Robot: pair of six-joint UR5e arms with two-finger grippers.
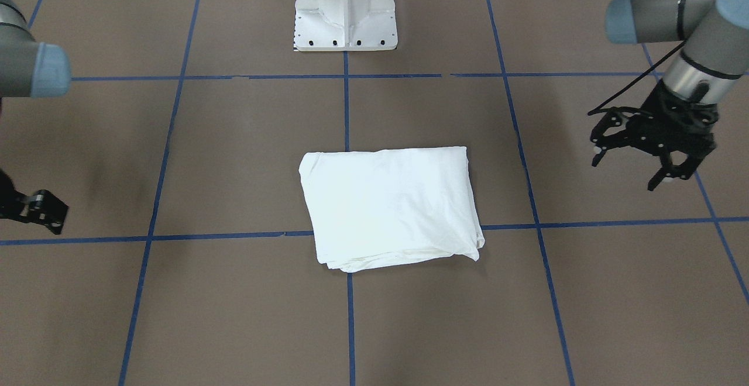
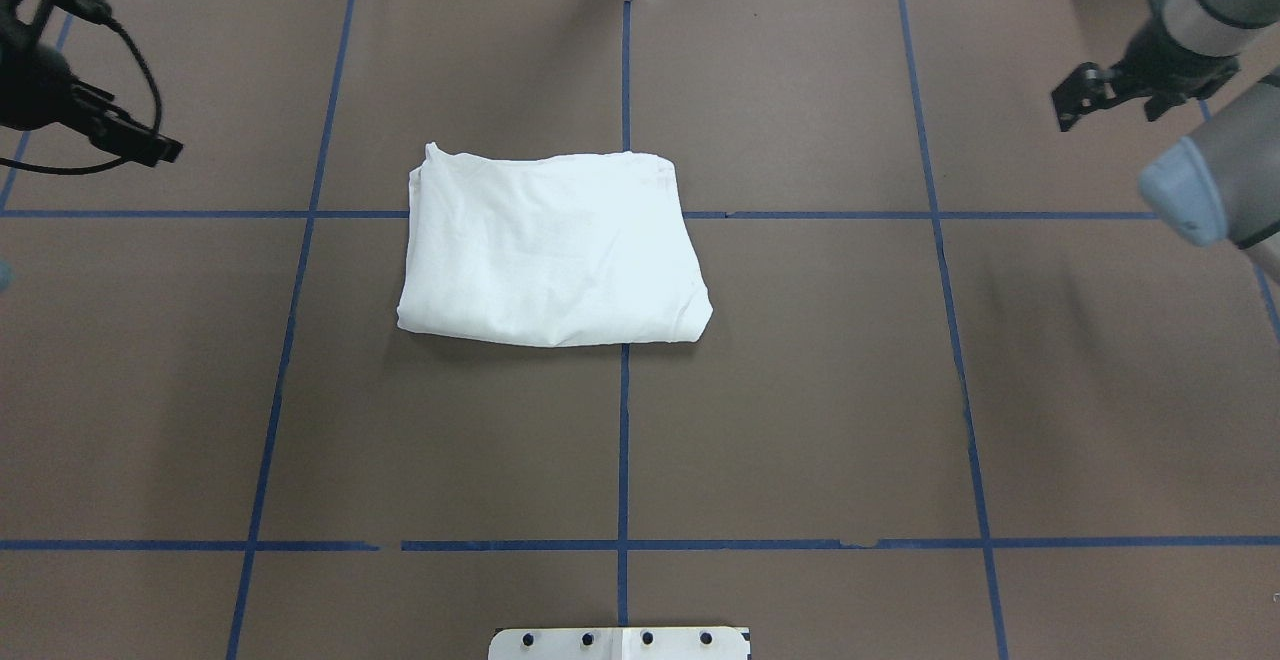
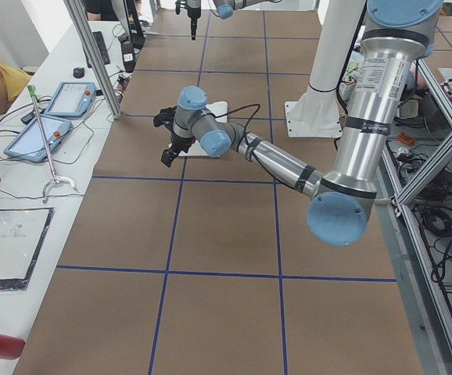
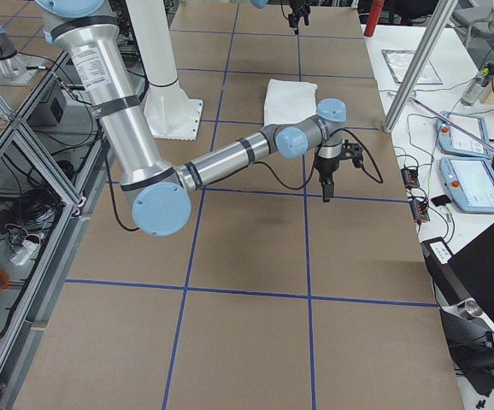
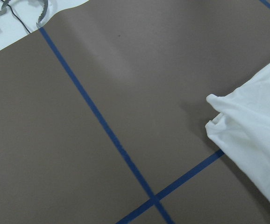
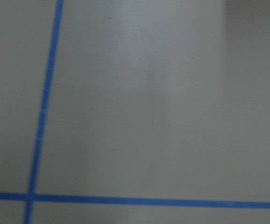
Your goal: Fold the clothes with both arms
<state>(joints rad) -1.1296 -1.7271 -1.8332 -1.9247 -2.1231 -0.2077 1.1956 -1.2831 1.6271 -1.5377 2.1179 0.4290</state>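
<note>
At the middle of the table (image 2: 800,390), just out from the white pedestal base (image 2: 620,643), the white T-shirt (image 2: 550,250) lies folded into a flat rectangle across a blue tape line (image 2: 623,420), with nothing touching it. From overhead, the left gripper (image 1: 625,169) hangs well apart at its ten o'clock, fingers (image 1: 601,135) spread wide and holding nothing. Out at two o'clock hovers the right gripper (image 2: 1110,90), its fingers parted wide too.

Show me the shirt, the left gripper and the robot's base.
shirt (image 2: 550,250), overhead view, middle of the folded cloth
left gripper (image 1: 625,172), front-facing view, between its fingertips
base (image 1: 345,14), front-facing view, white pedestal's middle
</note>
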